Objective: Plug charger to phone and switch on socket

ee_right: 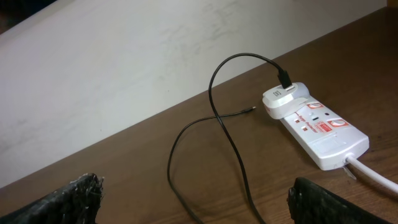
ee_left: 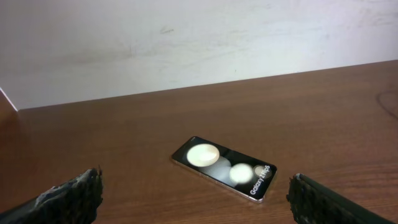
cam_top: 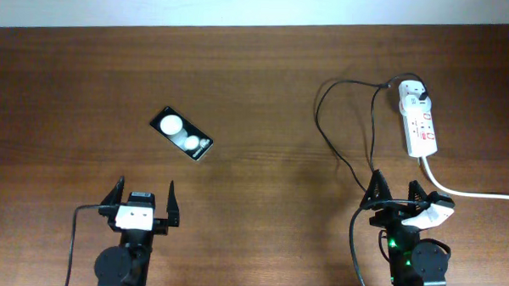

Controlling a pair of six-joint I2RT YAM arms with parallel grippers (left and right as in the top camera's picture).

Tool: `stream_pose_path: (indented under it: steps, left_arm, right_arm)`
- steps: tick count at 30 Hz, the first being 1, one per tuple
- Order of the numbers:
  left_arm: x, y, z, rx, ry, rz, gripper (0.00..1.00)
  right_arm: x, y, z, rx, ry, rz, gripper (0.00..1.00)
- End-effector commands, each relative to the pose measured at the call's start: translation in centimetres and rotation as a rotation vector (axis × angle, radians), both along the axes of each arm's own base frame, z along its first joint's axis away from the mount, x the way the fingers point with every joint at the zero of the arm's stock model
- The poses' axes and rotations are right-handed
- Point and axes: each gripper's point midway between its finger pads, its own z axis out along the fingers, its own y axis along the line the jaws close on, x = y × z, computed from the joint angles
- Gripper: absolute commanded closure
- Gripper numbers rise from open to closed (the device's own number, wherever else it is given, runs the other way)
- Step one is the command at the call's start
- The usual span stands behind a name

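Observation:
The phone (cam_top: pixel 181 134) lies flat on the brown table, left of centre, its black face up with two white round shapes (ee_left: pixel 224 167). My left gripper (cam_top: pixel 145 188) stands open just in front of it, with nothing between its fingers (ee_left: pixel 194 190). The socket (cam_top: pixel 419 123) lies at the back right, red marks on its face (ee_right: pixel 320 127). The charger's white adapter (ee_right: pixel 283 99) sits plugged into its far end. The thin black cable (ee_right: pixel 214 106) loops over the table toward my open right gripper (cam_top: pixel 397 189), and its small tip (ee_right: pixel 250 110) lies loose on the wood.
The socket's thick white cord (cam_top: pixel 473 191) runs off to the right edge, close to my right gripper (ee_right: pixel 196 190). A pale wall (ee_left: pixel 186 43) stands behind the table's far edge. Bare wood separates the phone from the cable loops.

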Motion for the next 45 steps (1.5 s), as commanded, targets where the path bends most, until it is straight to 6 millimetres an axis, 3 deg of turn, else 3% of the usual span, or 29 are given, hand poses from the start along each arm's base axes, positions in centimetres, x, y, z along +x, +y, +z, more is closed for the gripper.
stream_pose_path:
  steps: [1,23,45]
  left_arm:
    - [-0.3,-0.3,1.1,-0.029,-0.001,-0.013,0.01]
    - [-1.2,-0.2,0.5,-0.023,0.099,-0.012,0.01]
    - [-1.9,-0.3,-2.1,-0.019,0.209,-0.019,0.01]
  right_arm:
    - [0.0,0.3,-0.5,-0.011,0.012,0.013,0.01]
    - [0.0,0.3,-0.5,-0.011,0.012,0.013,0.01]
    - [0.0,0.3,-0.5,-0.011,0.012,0.013,0.01]
